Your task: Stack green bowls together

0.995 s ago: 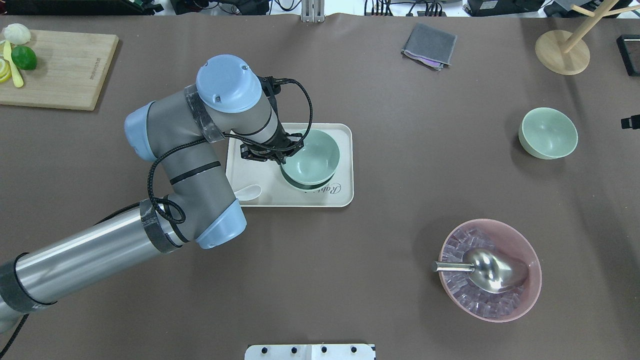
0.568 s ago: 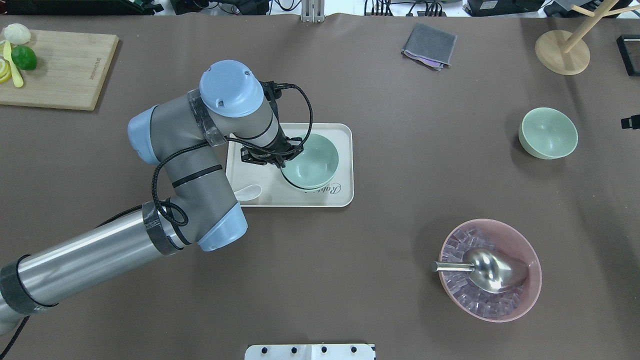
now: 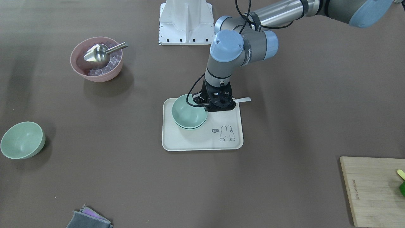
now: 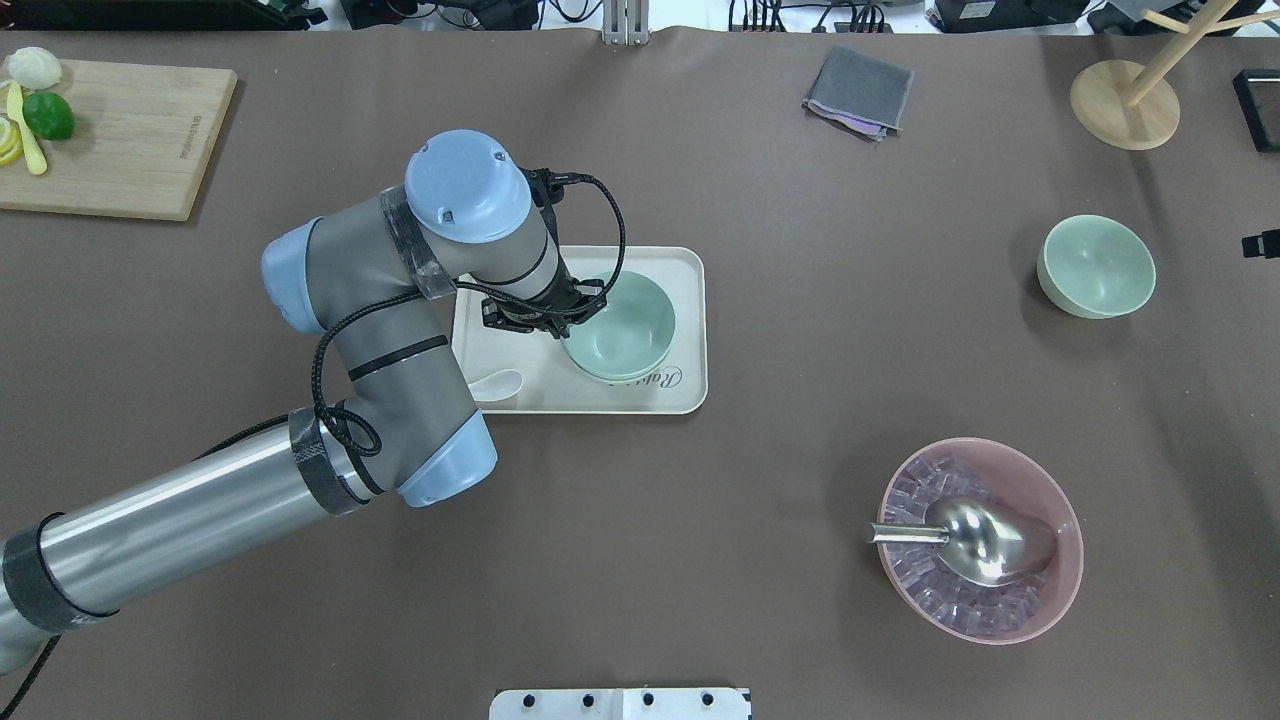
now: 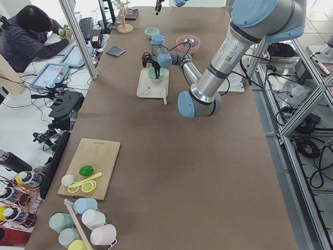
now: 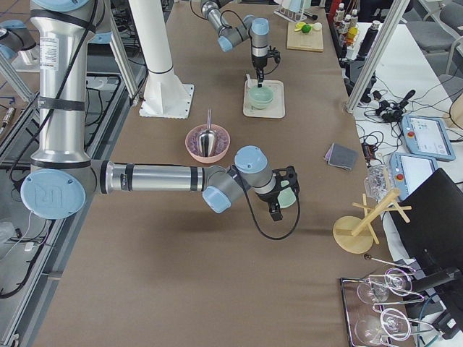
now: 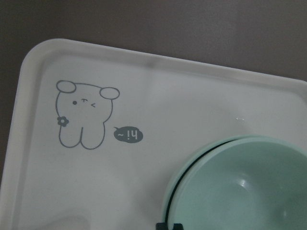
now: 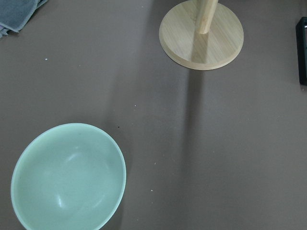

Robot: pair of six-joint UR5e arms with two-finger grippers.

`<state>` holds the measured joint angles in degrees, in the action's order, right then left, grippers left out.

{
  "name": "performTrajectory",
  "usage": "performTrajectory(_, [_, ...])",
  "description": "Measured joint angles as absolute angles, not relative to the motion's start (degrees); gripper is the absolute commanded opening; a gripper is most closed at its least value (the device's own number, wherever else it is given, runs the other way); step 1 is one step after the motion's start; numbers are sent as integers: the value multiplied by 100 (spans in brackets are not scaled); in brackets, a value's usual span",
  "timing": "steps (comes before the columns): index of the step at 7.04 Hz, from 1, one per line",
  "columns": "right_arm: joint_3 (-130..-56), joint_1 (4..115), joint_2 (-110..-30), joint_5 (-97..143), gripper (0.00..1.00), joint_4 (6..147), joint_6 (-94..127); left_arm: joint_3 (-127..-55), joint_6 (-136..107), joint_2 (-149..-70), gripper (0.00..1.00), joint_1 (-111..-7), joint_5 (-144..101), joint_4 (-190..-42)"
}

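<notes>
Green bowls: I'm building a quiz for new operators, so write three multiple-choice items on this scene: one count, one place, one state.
1. How many green bowls sit on the white tray? A one; B two, nested; C three.
2. Where is the lone green bowl? A on the bare table; B on the tray; C atop the nested pair.
3. The pink bowl is: A empty; B overturned; C holding ice cubes and a metal scoop.

1 B: the upper green bowl sits inside another, and two rims show.
2 A: it stands alone, far from the tray.
3 C: the scoop lies on the cubes.
</notes>
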<state>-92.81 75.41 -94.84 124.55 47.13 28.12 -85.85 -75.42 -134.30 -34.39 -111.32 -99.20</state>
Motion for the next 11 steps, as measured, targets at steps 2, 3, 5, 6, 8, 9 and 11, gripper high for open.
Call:
performTrajectory(2, [-9281,7541,-9483,12454,100,4713,2812,-8584,-7539,-13430,0,-3437,-11120,-9925])
performTrajectory(3, [-9281,7541,-9482,12454,100,4713,2813,-8581,-7535,-13415,0,-3437,-11119,-9936])
performTrajectory(5, [-9281,7541,-9476,12454,100,4719,2813,-8580,-7522,-13383,23,-3437,-11120,-9957])
performTrajectory(6, [-9281,7541,-9475,12454,100,4719,2813,-8589,-7493,-13381,65,-3437,-11124,-9965])
performTrajectory(8, [-9281,7541,-9475,12454,100,4720,2812,-8626,-7461,-13385,98,-3436,-11132,-9974])
performTrajectory(9, [-9281,7541,-9475,12454,100,4720,2814,-8676,-7460,-13385,98,-3442,-11142,-9971])
performTrajectory(11, [-9281,7532,-9474,12452,100,4727,2822,-9026,-7450,-13334,98,-3558,-11200,-9867])
